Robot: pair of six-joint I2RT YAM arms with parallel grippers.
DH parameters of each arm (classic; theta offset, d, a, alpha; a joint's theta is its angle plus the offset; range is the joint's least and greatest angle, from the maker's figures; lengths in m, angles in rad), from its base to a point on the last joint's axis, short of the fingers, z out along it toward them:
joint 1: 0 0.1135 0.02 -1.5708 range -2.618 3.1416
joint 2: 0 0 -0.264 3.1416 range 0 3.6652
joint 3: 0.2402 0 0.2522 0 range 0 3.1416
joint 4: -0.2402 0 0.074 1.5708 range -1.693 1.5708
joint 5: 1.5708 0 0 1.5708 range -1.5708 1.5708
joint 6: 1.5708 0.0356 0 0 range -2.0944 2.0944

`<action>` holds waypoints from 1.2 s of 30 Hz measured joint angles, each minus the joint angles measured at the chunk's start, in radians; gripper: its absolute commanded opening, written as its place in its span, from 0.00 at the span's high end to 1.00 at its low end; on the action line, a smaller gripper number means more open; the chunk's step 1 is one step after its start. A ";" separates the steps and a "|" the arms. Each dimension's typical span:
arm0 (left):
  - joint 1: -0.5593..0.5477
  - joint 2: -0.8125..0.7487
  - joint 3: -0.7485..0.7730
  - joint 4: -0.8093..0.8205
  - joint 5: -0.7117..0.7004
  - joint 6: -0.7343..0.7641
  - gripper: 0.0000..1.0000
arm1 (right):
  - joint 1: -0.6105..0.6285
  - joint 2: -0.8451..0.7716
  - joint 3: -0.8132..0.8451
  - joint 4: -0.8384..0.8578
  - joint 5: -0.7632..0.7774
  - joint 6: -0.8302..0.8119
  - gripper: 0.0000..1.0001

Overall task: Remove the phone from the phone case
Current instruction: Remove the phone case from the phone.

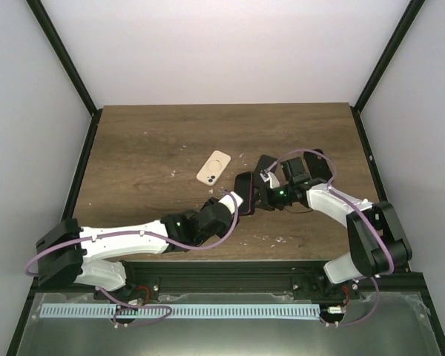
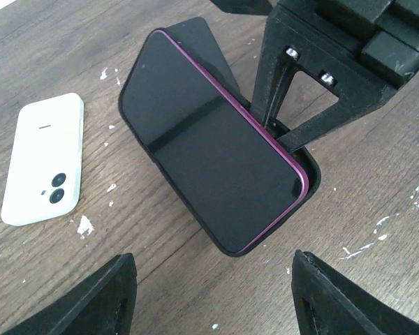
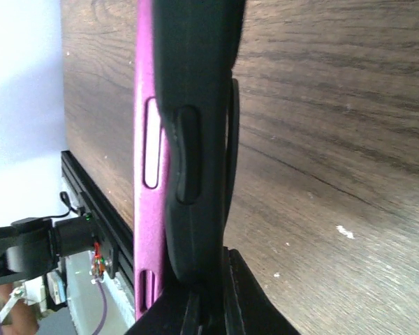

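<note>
A purple phone (image 2: 209, 153) sits in a black case (image 2: 311, 187), held up at a tilt above the wooden table (image 2: 377, 174). In the top view the pair (image 1: 247, 190) is between both grippers. My right gripper (image 3: 208, 307) is shut on the case's edge; its finger (image 2: 286, 91) shows behind the phone. In the right wrist view the phone's purple side (image 3: 145, 139) stands slightly apart from the black case wall (image 3: 195, 105). My left gripper (image 2: 213, 279) is open and empty, its fingertips (image 2: 105, 300) just short of the phone's near corner, not touching it.
A white phone-shaped item (image 2: 43, 159) with a dual camera lies flat to the left of the case; it also shows in the top view (image 1: 213, 167). White crumbs dot the table. Black frame posts and white walls stand round the table.
</note>
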 measured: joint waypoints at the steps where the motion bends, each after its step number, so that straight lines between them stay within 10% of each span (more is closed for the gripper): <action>1: 0.000 0.004 0.000 0.002 0.002 0.004 0.38 | 0.000 0.002 -0.005 0.008 -0.014 0.004 0.99; 36: 0.000 0.294 0.145 0.036 -0.068 0.040 0.36 | 0.056 0.215 0.053 0.009 0.038 0.100 0.99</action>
